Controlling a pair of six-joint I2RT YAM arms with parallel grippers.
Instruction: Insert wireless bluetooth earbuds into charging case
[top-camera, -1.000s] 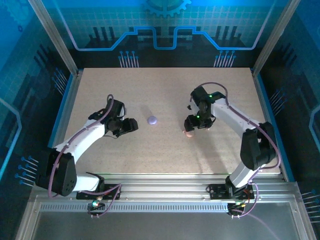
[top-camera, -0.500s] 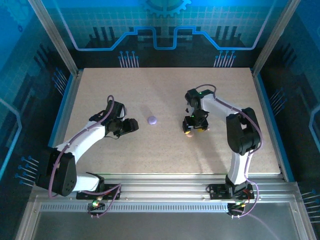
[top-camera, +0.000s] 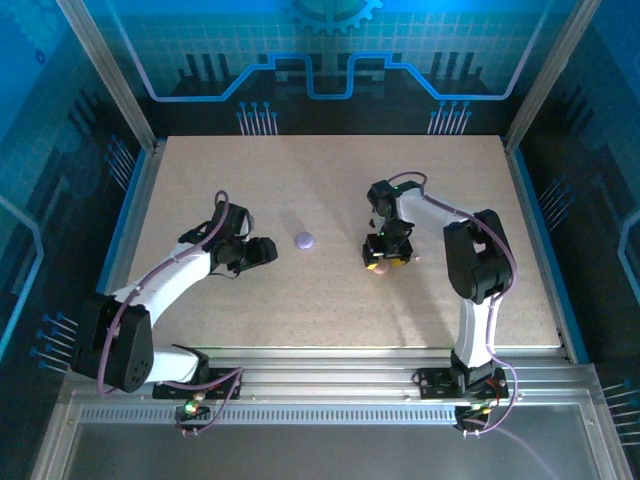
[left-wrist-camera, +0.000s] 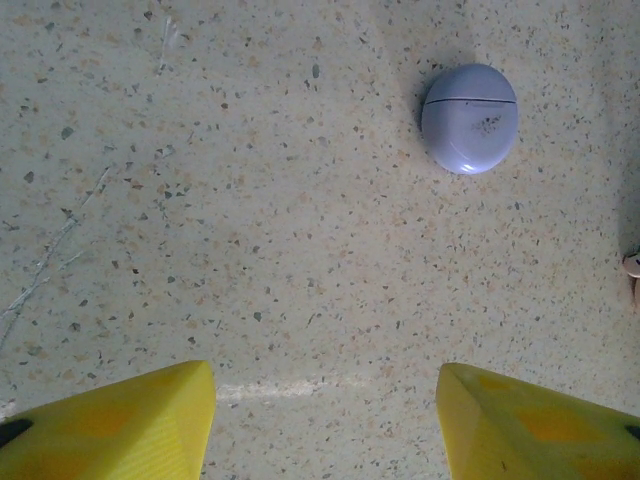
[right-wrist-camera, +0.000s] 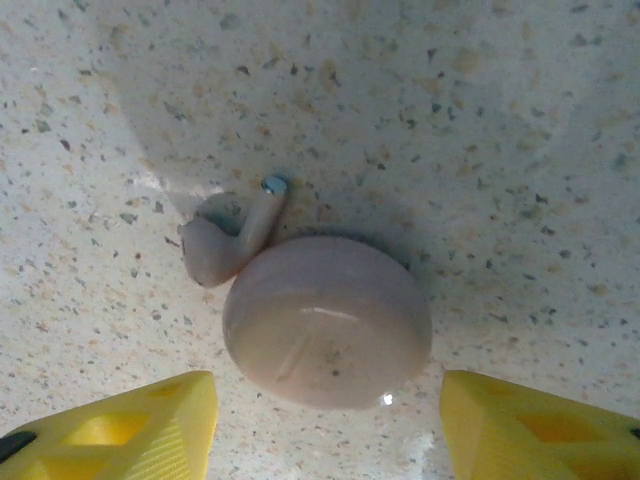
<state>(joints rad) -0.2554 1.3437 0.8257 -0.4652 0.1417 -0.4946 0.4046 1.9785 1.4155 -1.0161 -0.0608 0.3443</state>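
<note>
A closed, round pink charging case (right-wrist-camera: 328, 322) lies on the speckled table, with one pale earbud (right-wrist-camera: 228, 240) resting against its upper left side, metal-tipped stem pointing up. My right gripper (right-wrist-camera: 325, 430) is open just above the table; its yellow fingertips (right-wrist-camera: 120, 425) flank the near edge of the pink case without touching it. From above, the right gripper (top-camera: 384, 260) covers part of the pink case (top-camera: 377, 268). A closed lavender charging case (left-wrist-camera: 469, 118) sits ahead and to the right of my open, empty left gripper (left-wrist-camera: 325, 420).
In the top view the lavender case (top-camera: 305, 240) lies between the left gripper (top-camera: 264, 250) and the right one, mid-table. The tabletop (top-camera: 330, 310) is bounded by metal rails and blue walls. A pinkish sliver (left-wrist-camera: 632, 265) shows at the left wrist view's right edge.
The right arm has folded its elbow inward and its gripper has shifted slightly left, down over the pink case. The left arm and the lavender case have stayed put.
</note>
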